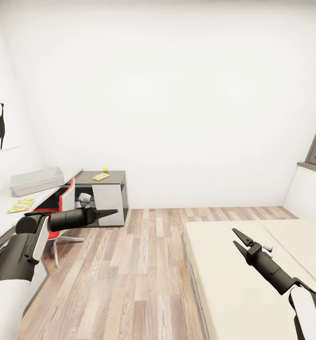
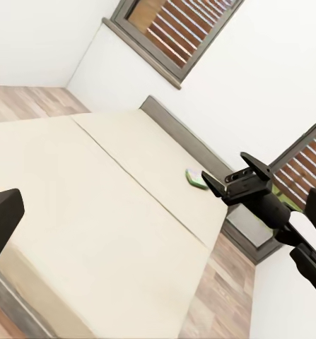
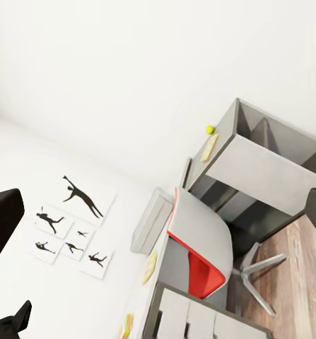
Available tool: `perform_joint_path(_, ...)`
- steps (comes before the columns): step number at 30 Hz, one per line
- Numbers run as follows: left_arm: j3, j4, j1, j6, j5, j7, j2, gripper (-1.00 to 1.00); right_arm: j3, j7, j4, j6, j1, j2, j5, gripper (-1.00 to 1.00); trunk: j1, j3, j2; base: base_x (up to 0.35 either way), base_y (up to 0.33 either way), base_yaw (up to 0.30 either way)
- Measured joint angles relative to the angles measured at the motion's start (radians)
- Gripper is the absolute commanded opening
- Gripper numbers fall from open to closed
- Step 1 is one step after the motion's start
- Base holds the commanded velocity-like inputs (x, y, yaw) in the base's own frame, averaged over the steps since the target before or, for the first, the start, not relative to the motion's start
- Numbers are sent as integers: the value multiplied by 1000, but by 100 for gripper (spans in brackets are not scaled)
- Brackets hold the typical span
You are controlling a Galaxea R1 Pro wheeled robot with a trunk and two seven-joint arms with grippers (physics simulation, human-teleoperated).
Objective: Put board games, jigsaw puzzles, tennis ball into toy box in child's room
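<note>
Both end effectors are empty: right end effector [image 1: 239, 237] parted, left end effector [image 1: 112, 212] also parted. Approach the desk [image 1: 2, 215] squarely before reaching. The toy box [image 1: 36, 180] rests on it; tennis ball [image 1: 105, 169] and a flat toy [image 1: 101, 176] lie beyond the box. Wood floor [image 1: 129, 274], white walls, bed [image 1: 233, 283] opposite the desk.

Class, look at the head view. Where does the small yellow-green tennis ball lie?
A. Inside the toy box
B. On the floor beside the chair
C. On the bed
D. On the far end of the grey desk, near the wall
D: the tennis ball rests on the far end of the grey desk by the wall, next to a flat yellow item, apart from the toy box.
</note>
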Motion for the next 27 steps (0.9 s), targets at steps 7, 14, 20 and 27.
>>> perform_joint_path(7, 0, 0, 0, 0, 0, 0, 0, 100, 0, 0, 0, 0, 0, 0, 0, 100, 0, 0, 0, 0, -286, 0)
perform_joint_path(14, 0, 0, 0, 0, 0, 0, 0, 100, 0, 0, 0, 0, 0, 0, 0, 100, 0, 0, 0, 0, -286, 0)
perform_joint_path(20, 0, 0, 0, 0, 0, 0, 0, 100, 0, 0, 0, 0, 0, 0, 0, 100, 0, 0, 0, 0, -287, 0)
perform_joint_path(27, 0, 0, 0, 0, 0, 0, 0, 100, 0, 0, 0, 0, 0, 0, 0, 100, 0, 0, 0, 0, -287, 0)
